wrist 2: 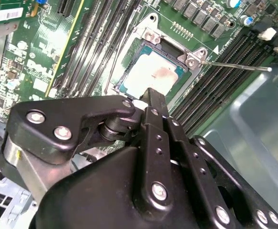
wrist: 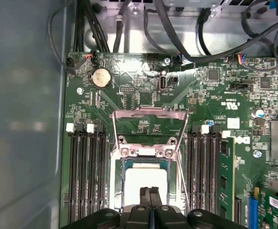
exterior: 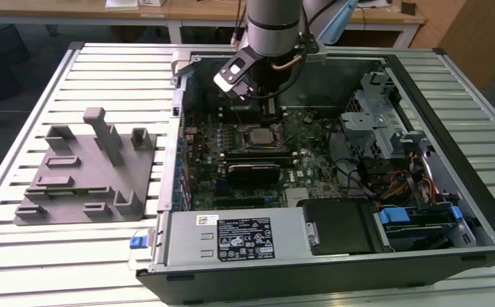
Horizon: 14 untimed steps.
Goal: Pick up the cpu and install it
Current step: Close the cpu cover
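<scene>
The cpu [wrist: 144, 177], a pale silver square, lies flat in the motherboard socket [wrist: 116, 176]; it also shows in the second wrist view [wrist 2: 150, 74] and the exterior view [exterior: 259, 136]. The socket's metal load plate [wrist: 148, 119] is swung open away from the chip, and the thin lever [wrist 2: 234, 66] sticks out to one side. My gripper [wrist: 149, 192] hangs just above the cpu's near edge with its two black fingers pressed together and nothing between them. In the second wrist view the gripper [wrist 2: 151, 93] tip covers one edge of the chip.
The arm [exterior: 269, 32] reaches down into the open computer case [exterior: 478, 211]. Memory slots [wrist: 86, 176] flank the socket on both sides. A grey plastic fixture [exterior: 77, 173] stands on the slatted table at the exterior view's left. Cables [wrist: 177, 28] and a drive cage [exterior: 375, 128] crowd the case.
</scene>
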{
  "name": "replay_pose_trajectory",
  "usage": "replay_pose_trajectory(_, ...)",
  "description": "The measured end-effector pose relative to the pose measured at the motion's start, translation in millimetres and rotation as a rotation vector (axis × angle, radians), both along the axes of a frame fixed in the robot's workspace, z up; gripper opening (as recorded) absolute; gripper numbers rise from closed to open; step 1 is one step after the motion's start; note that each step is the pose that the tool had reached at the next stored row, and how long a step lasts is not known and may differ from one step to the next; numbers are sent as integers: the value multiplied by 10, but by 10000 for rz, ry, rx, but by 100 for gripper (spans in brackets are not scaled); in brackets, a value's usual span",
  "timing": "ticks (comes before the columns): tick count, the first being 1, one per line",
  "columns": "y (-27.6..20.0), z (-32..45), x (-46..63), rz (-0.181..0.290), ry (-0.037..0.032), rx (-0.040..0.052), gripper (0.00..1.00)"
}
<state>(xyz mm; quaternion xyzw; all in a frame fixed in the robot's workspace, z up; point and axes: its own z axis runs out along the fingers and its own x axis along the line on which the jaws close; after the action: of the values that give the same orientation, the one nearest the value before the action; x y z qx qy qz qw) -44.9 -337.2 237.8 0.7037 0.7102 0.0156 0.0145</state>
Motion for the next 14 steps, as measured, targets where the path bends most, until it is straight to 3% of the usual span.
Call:
replay_pose_trajectory(7,0,206,0,0,1,-15,11)
replay_pose_trajectory(9,-6,214,-1,0,0,-13,11)
replay_pose_trajectory(14,-80,214,0,-2,0,-39,11)
